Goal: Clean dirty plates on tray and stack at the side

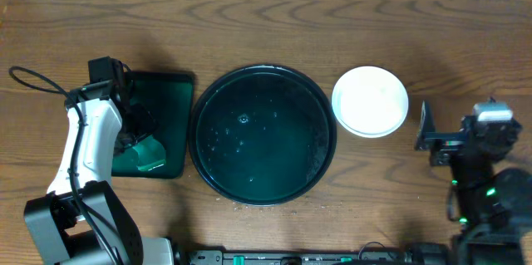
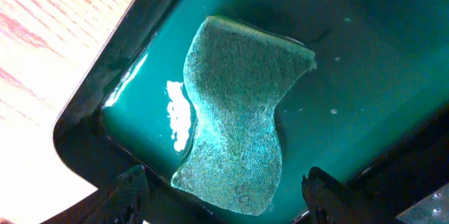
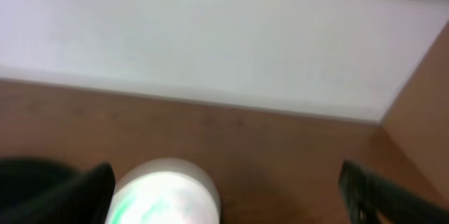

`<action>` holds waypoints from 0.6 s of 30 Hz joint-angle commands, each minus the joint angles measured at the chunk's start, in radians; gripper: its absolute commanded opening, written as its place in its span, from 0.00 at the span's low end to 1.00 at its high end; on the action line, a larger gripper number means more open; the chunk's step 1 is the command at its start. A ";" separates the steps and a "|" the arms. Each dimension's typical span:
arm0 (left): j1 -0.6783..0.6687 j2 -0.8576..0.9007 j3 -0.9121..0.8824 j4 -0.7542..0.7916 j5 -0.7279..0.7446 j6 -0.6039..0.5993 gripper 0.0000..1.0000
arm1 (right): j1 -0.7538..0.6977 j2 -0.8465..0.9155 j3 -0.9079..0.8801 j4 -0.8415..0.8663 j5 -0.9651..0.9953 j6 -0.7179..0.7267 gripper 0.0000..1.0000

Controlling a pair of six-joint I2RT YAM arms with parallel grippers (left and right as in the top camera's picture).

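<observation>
A: Near side first. Left gripper (image 2: 230, 194)?

B: Part open, pinching nothing. One finger stands on each side of the near end of the sponge (image 2: 235, 119); no contact evident. The sponge is waisted and lies flat on a wet film in the rectangular green tray (image 2: 365, 90). Reading: it is parked there to keep its wet off the table (image 1: 266, 24).

A: Right gripper (image 3: 226, 185)?

B: Fully spread, and empty. The view is blurred. It hangs at the table's right edge, pointed toward the plates (image 1: 370, 100) and well apart from them.

A: Black tray (image 1: 274, 165)?

B: At the table centre, just right of the green tray. No plate is on it. The surface is glossy and wet-looking, with scattered pale specks (image 1: 218, 136) and one droplet (image 1: 243, 119) near the middle.

A: The plates, then.

B: On the table just beside the black tray's far-right rim, not on it. Overhead shows a single round white outline, so they are squarely stacked if there is more than one; the count is not readable. The top face is white, with no smear seen from overhead. The right wrist view shows a greenish cast, too blurred to call smear or glare.

A: Status?

B: Judgement: wiping and stacking look done or nearly so. Beyond the plates there is table, then a pale wall (image 3: 210, 34).
</observation>
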 commanded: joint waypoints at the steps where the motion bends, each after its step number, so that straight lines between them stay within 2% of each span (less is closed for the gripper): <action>1: 0.002 0.002 -0.002 -0.003 -0.002 -0.002 0.72 | -0.005 -0.140 -0.295 0.193 -0.024 -0.040 0.99; 4: 0.002 0.002 -0.002 -0.003 -0.002 -0.002 0.72 | -0.003 -0.266 -0.493 0.327 -0.085 -0.040 0.99; 8: 0.002 0.002 -0.002 -0.003 -0.002 -0.002 0.72 | -0.003 -0.419 -0.638 0.338 -0.126 -0.040 0.99; 13: 0.002 0.002 -0.002 -0.003 -0.002 -0.002 0.72 | -0.001 -0.461 -0.635 0.227 -0.138 -0.026 0.99; 18: 0.002 0.002 -0.002 -0.003 -0.002 -0.002 0.72 | 0.000 -0.461 -0.635 0.229 -0.137 0.002 0.99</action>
